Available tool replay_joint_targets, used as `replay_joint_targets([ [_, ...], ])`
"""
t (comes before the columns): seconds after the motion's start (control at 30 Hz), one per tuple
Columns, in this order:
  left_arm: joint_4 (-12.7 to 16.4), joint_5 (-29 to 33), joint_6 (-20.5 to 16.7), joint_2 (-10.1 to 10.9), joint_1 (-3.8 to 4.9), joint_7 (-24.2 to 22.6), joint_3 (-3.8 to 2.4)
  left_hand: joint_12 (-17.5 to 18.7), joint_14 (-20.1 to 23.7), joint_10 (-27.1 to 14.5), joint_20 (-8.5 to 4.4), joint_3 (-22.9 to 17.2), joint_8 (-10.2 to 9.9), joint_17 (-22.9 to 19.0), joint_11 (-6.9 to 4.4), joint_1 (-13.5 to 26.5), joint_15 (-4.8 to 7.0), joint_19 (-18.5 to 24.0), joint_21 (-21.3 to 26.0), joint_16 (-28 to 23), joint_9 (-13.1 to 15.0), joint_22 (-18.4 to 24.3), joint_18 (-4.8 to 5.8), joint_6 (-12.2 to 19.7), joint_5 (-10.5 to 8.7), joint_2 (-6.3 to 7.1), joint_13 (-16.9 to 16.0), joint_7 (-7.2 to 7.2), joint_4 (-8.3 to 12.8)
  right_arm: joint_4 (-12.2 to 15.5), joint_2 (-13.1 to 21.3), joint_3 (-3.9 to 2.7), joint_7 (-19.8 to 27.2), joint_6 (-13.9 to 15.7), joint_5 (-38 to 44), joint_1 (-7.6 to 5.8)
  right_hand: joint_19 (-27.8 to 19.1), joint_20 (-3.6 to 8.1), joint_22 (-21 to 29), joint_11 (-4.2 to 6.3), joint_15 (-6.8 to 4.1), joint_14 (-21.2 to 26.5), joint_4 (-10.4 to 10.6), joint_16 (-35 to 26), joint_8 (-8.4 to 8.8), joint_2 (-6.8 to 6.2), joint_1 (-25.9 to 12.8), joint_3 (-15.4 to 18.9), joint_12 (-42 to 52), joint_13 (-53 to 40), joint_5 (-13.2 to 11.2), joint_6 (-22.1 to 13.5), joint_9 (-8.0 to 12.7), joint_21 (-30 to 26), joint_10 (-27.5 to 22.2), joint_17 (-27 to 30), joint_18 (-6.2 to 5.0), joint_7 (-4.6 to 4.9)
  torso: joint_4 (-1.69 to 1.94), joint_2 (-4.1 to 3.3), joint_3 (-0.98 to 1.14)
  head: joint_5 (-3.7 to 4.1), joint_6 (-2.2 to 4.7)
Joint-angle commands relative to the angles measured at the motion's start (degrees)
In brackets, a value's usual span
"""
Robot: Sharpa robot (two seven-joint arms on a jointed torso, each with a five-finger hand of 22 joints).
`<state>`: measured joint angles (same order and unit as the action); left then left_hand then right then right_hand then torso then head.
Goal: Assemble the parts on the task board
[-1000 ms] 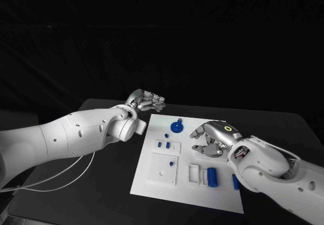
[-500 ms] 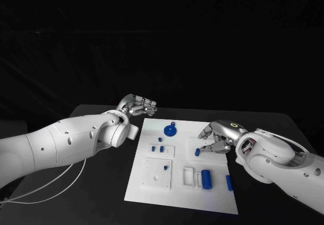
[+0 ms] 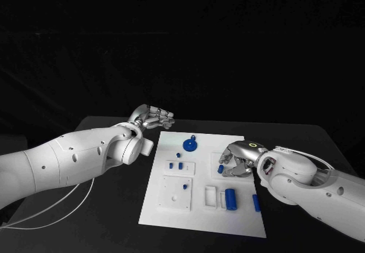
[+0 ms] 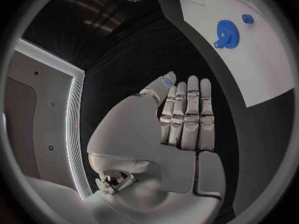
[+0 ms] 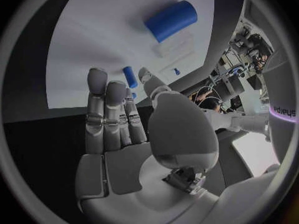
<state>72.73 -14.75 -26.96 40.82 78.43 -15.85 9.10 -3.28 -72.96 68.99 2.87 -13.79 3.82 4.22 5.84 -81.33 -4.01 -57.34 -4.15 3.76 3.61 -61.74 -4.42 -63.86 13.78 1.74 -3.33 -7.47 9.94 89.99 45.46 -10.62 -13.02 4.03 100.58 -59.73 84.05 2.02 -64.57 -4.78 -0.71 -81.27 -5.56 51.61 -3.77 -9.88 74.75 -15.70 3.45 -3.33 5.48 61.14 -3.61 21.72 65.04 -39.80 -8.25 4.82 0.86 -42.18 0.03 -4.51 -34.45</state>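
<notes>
Under the right hand [image 3: 237, 159] lies the flat white task board [image 3: 171, 213]; since a moment ago this hand has slid inward, reaching for a small blue peg [image 3: 220, 169]. The left hand [image 3: 154, 117], off the board's far corner, hangs empty, fingers loosely curled. Beside the right hand, a blue cylinder lies next to a white recessed block [image 3: 218, 197].
</notes>
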Motion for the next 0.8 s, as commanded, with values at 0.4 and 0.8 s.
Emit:
replay_joint_targets([
  [0.4, 0.11, 0.33, 0.87, -0.09, 0.11, -0.63, -0.03, -0.22, 0.16, -0.36, -0.13, 0.09, -0.15, -0.04, -0.03, -0.08, 0.02, -0.28, 0.22, -0.21, 0.02, -0.09, -0.65, -0.1, -0.27, -0.02, 0.02, 0.0, -0.35, -1.27, -2.62, 1.71, -0.14, 0.14, 5.85, 0.35, 2.26, 0.27, -0.58, 0.73, -0.36, -0.61, -3.17, 0.51, 0.26, -0.98, -3.02, -17.82, -0.05, -0.01, -2.44, 1.42, 0.05, 2.46, 3.45, -0.01, -0.14, 0.42, 0.03, 0.02, 0.01, -0.61, -0.75],
  [0.8, 0.04, 0.33, 0.97, -0.17, 0.11, -0.55, -0.03, -0.22, 0.15, -0.35, -0.14, 0.07, -0.14, -0.04, -0.04, -0.17, 0.03, -0.27, 0.21, -0.21, 0.02, -0.18, -0.66, -0.15, -0.24, -0.11, 0.02, 0.01, -0.35, -1.26, -2.94, 2.2, -1.14, 2.46, 9.5, 0.49, 2.3, 2.0, -2.3, 3.11, -2.12, -0.65, -4.02, 0.89, -0.06, 2.37, -1.46, -20.23, 0.1, -0.19, -2.74, 8.9, -0.3, 5.72, 11.29, -0.56, 1.14, 0.19, -0.02, 0.04, 0.04, -0.63, -0.95],
])
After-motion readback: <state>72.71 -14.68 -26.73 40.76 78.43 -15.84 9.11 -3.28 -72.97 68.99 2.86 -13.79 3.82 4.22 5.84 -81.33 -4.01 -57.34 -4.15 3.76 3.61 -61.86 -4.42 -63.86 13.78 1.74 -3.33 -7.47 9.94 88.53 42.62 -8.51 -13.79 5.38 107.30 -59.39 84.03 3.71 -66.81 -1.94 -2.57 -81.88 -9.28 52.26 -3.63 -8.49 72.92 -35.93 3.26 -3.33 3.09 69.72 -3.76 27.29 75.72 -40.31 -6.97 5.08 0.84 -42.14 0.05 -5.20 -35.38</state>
